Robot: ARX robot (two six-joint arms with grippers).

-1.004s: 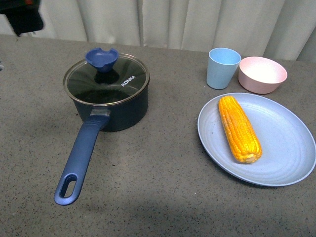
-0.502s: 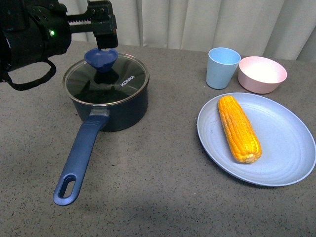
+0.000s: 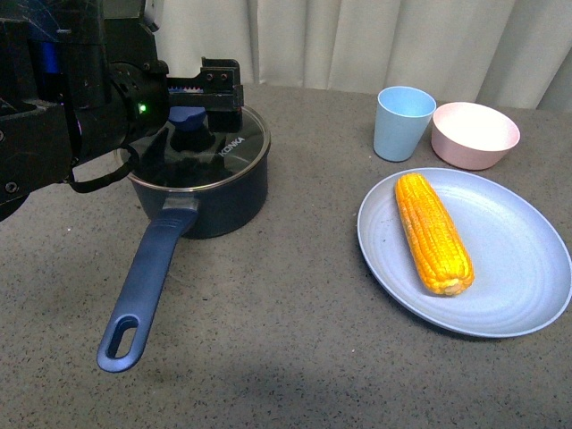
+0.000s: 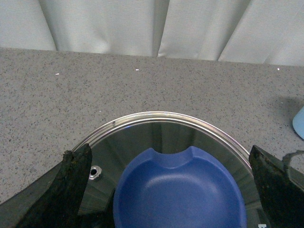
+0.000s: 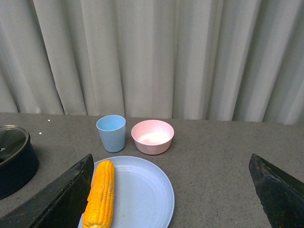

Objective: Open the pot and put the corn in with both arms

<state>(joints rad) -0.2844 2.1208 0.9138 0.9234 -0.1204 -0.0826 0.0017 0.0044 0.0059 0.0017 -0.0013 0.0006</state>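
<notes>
The dark navy pot [image 3: 219, 201] stands at the left with its glass lid [image 3: 234, 143] on and its long blue handle [image 3: 147, 277] pointing toward me. My left gripper [image 3: 206, 103] is open over the lid. In the left wrist view its fingers [image 4: 71, 190] stand on either side of the lid's blue knob [image 4: 180, 190] without touching it. The corn [image 3: 433, 232] lies on a light blue plate [image 3: 518, 268] at the right. My right gripper [image 5: 170, 190] is open and empty, on the near side of the plate, well back from the corn [image 5: 100, 192]. It is out of the front view.
A light blue cup [image 3: 403, 122] and a pink bowl [image 3: 475, 134] stand behind the plate. Grey curtains hang behind the table's far edge. The bulky left arm [image 3: 63, 116] covers the table's back left corner. The right wrist view shows the pot's edge [image 5: 14, 161].
My left arm has come in from the upper left and moved right and down over the pot. Its open jaws now straddle the lid's knob. Pot, corn and dishes have not moved.
</notes>
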